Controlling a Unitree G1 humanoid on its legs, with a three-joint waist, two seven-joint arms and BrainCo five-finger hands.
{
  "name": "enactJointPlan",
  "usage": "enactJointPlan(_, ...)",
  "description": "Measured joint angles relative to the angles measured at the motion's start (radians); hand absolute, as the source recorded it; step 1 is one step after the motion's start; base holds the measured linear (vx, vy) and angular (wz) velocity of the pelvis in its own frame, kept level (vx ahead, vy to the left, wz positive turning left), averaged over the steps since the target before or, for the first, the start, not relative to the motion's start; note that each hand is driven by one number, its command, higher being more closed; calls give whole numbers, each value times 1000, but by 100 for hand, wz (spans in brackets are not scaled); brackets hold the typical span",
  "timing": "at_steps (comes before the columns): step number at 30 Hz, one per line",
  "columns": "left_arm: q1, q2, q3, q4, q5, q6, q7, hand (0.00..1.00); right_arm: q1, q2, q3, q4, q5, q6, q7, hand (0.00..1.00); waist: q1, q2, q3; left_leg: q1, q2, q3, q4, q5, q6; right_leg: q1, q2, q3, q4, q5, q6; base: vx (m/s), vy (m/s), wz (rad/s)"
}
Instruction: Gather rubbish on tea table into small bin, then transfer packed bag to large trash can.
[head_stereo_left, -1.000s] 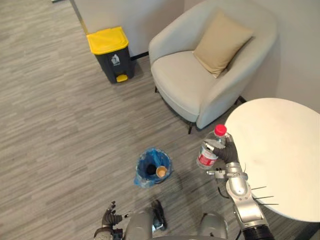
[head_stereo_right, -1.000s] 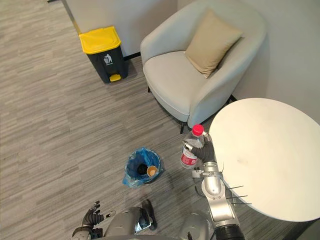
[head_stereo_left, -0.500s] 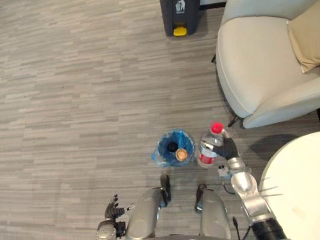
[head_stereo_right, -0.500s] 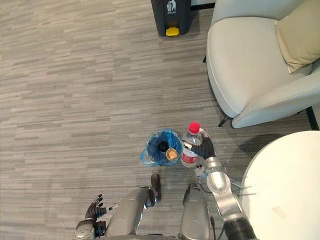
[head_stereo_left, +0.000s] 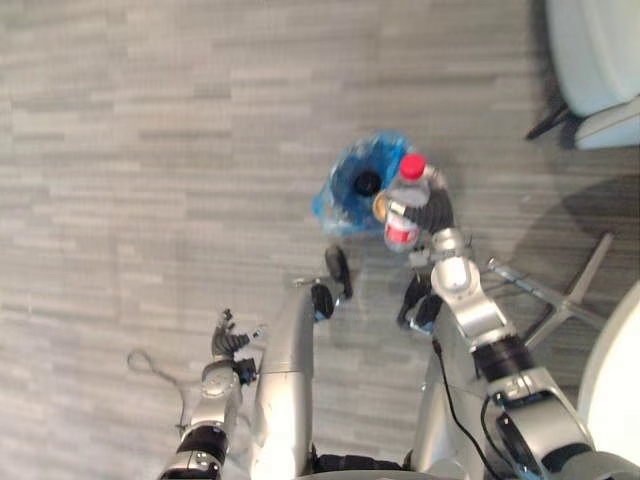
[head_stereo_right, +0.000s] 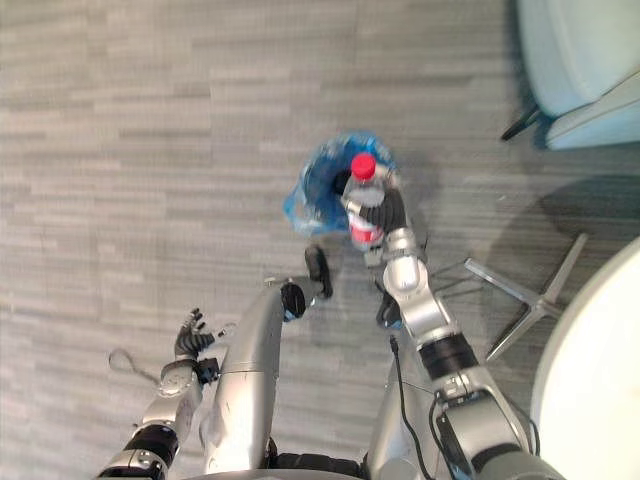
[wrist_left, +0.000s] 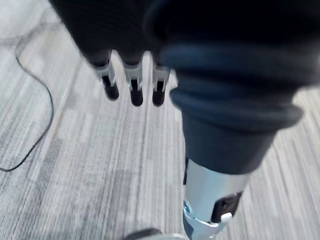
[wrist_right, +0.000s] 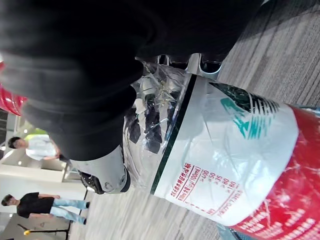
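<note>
My right hand (head_stereo_left: 437, 212) is clenched round the plastic bottle (head_stereo_left: 404, 205), fingers and thumb wrapped on the clear body, red cap (head_stereo_left: 412, 166) pointing away from me. I grip mid-body b/c that's the widest part to close on. The right wrist view shows the thin wall crinkled by my fingers, so it's light and prob. near empty. A harder squeeze would only buckle it.

The bottle hangs over the floor, lined up w/ the small bin (head_stereo_left: 335, 200) and overlapping its rim on the side towards the armchair (head_stereo_left: 595, 60). The bin stands on the floor just ahead of me, lined w/ a blue bag. It has a dark item (head_stereo_left: 368, 183) inside, plus a paper cup (head_stereo_left: 380, 207) half hidden behind the bottle. That's why I hold the bottle here and not over the table (head_stereo_left: 622, 400), which is well apart at my right. I judge this is the drop step, i.e. one more piece of rubbish about to go in. From above I can't tell how high the bottle is over the rim.

Pose: right arm reaches forward and down, forearm nearly straight towards the bin, wrist turned so the bottle stands approx. upright w/ a slight tilt. Before letting go I'd want it nearer the middle of the opening, since at the rim it could bounce off or tip the light bin.

My left hand (head_stereo_left: 225, 345) hangs low at my left side, well apart from the bin, fingers (wrist_left: 131, 87) straight and loose, holding nothing.
</note>
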Motion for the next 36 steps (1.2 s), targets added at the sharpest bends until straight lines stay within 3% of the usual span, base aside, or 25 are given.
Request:
enactJointPlan(1, -6, -6, 7, -14, -9, 0, 7, 0, -25, -9, -1, 0, 0, 0, -8, 100, 3, 0, 3, -44, 0, 2, 32, 3, 20, -44, -7, 10, 41, -8, 6, -106, 12, 16)
enactJointPlan(5, -46, -24, 30, -91, -34, -17, 22, 0, -151, -57, 0, 20, 2, 19, -47, 100, 16, 0, 8, -169, -6, 26, 57, 1, 24, -179, -24, 36, 84, -6, 20, -73, 29, 26)
enactJointPlan(6, -45, -30, 32, -95, -43, -26, 26, 0, -179, -63, 6, 48, 3, 21, -48, 0, 19, 0, 8, -179, -5, 30, 66, 5, 23, -189, -25, 43, 92, -5, 23, -44, 20, 18)
enactJointPlan(11, -53, -40, 28, -128, -53, -33, 26, 0, -245, -79, 14, 115, 14, 33, -57, 0, 41, 0, 8, -197, -9, 33, 71, 4, 27, -202, -29, 48, 88, 1, 35, -56, 31, 0)
enactJointPlan(18, -59, -38, 28, -128, -53, -34, 26, 0, -261, -92, 31, 129, 26, 36, -70, 0, 36, -3, 8, -201, -11, 37, 53, 5, 28, -202, -28, 44, 61, 22, 44, -48, 5, -1)
enactJointPlan(23, -59, -24, 33, -124, -50, -33, 27, 0, -185, -76, 81, 129, -96, 37, -59, 0, 20, -21, 13, -165, -11, 37, 26, 18, 49, -165, -22, 33, 40, 25, 40, -50, -17, -1)
enactJointPlan(27, -60, -6, 32, -125, -48, -35, 27, 0, -126, -65, 138, 138, -208, 36, -32, 0, 8, -30, 11, -137, -10, 37, -8, 27, 36, -136, -11, 27, 3, 35, 42, -63, -18, -7)
enactJointPlan(34, -68, 3, 23, -125, -48, -51, 26, 0, -124, -30, 238, 373, -352, 53, 36, 0, -10, -39, 11, -126, -33, 22, -70, 59, 27, -116, -14, 2, -40, 52, 35, -58, -10, 9)
enactJointPlan(35, -72, -1, 22, -125, -48, -54, 26, 0, -131, -23, 247, 412, -365, 66, 46, 100, -10, -39, 11, -129, -43, 16, -82, 66, 17, -118, -17, 0, -45, 52, 35, -45, -7, 16)
enactJointPlan(36, -77, -3, 22, -125, -49, -56, 26, 0, -137, -16, 247, 440, -367, 74, 47, 100, -9, -39, 11, -133, -45, 14, -88, 69, 12, -121, -17, -1, -47, 52, 35, -58, -9, 17)
